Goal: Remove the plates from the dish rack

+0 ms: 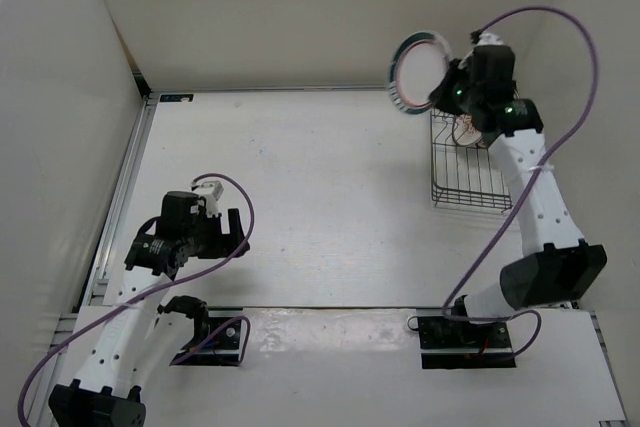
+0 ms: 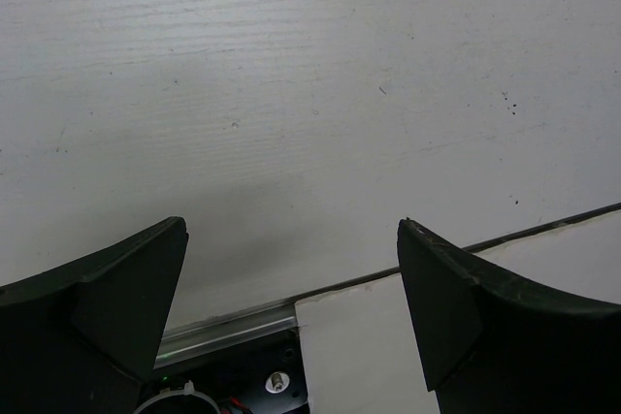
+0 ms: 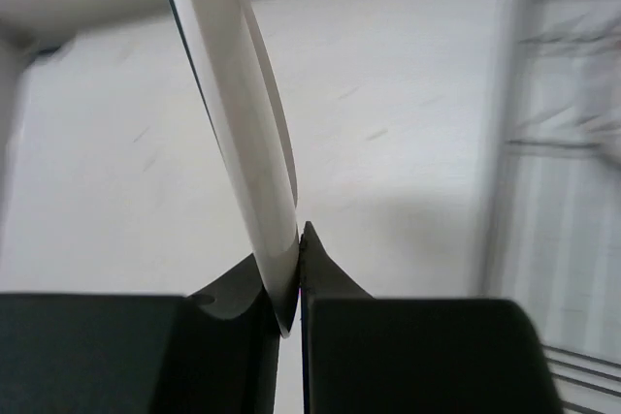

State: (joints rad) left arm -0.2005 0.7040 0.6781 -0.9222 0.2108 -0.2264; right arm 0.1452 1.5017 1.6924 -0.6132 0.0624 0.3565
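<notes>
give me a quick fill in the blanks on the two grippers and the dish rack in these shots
1. The right gripper is shut on a teal-rimmed ____.
2. The left gripper hovers over the bare table with its jaws ____.
3. The dish rack is made of black ____.
Missing words: plate; open; wire.

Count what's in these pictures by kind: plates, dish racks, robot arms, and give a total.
Plates: 1 in clear view, the teal-rimmed plate held in the right gripper; any behind the arm in the rack cannot be counted.
Dish rack: 1
Robot arms: 2, left arm and right arm
Total: 4
</notes>
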